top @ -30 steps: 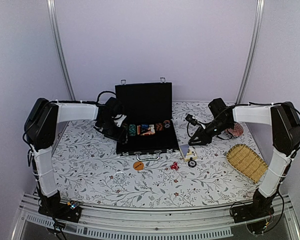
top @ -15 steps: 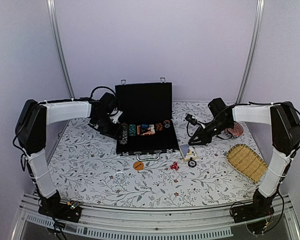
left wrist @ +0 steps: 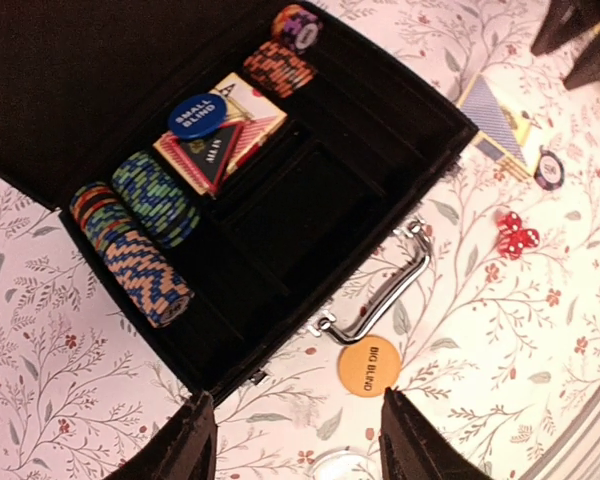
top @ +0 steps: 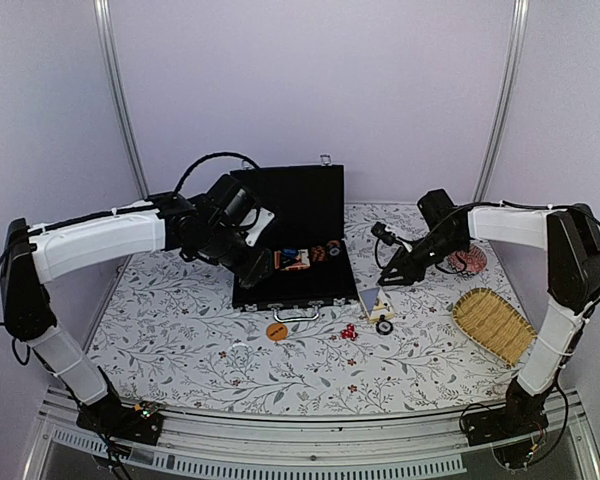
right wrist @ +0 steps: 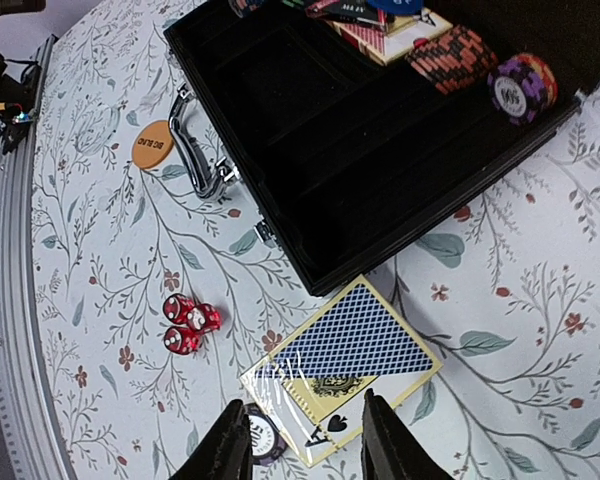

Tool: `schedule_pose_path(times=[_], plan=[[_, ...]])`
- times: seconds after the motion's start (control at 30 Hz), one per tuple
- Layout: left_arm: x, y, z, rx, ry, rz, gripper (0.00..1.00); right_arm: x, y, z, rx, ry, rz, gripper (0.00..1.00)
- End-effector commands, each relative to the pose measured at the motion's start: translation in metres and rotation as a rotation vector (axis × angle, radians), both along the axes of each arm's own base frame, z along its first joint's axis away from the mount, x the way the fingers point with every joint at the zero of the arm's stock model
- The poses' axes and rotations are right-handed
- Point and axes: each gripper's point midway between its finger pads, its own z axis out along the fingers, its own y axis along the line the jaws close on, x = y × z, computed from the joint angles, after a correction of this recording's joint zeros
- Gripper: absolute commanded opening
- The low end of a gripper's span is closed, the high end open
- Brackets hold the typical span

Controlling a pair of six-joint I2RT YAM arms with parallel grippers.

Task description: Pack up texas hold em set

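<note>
The black case [top: 290, 297] lies open, lid up. Inside it are chip stacks [left wrist: 130, 250], a card box [left wrist: 225, 150] with a blue disc [left wrist: 196, 115] on it, and orange chips [left wrist: 278, 62]. My left gripper [top: 258, 268] hangs open over the case's left front corner, nothing between its fingers. On the table lie the orange disc [left wrist: 369, 366], three red dice [right wrist: 185, 322], a wrapped card deck [right wrist: 345, 365] and a single chip [right wrist: 262, 436]. My right gripper [top: 387, 283] is open just above the deck, one finger on either side of its near corner.
A woven yellow basket [top: 493, 325] lies at the right front, and a red patterned dish [top: 470, 262] sits behind my right arm. The case's silver handle [left wrist: 390, 285] sticks out toward the orange disc. The floral cloth [top: 180, 340] covers the table.
My left arm has swung up and to the right, from beside the case's left end to above its left front. My right gripper's jaws have spread a little over the deck.
</note>
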Motion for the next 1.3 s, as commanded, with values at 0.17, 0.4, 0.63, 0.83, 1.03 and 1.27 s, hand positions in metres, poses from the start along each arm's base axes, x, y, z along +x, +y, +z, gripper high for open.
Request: schedule_pose_path(times=[0.17,0.4,0.63,0.83,1.03,1.27], plan=[[-0.049,-0.046,-0.033,-0.103,0.065,-0.139,0.60,0.004,0.009,0.022,-0.188,-0.193,0.034,0.44],[-0.051,-0.050,-0.065,-0.118,0.095,-0.061,0.60,0.026,0.027,0.006,-0.258,-0.190,-0.072,0.55],[-0.028,-0.061,-0.055,-0.219,0.046,0.071,0.59,0.041,0.014,-0.027,-0.375,-0.108,-0.202,0.64],[-0.023,-0.074,-0.062,-0.231,0.060,0.053,0.59,0.033,0.008,-0.045,-0.417,-0.024,-0.239,0.82],[-0.024,-0.077,-0.074,-0.215,0.084,0.045,0.58,0.022,0.015,-0.050,-0.383,0.051,-0.220,0.99],[-0.025,-0.078,-0.077,-0.207,0.097,0.045,0.58,0.021,0.019,-0.062,-0.427,0.054,-0.204,0.99]])
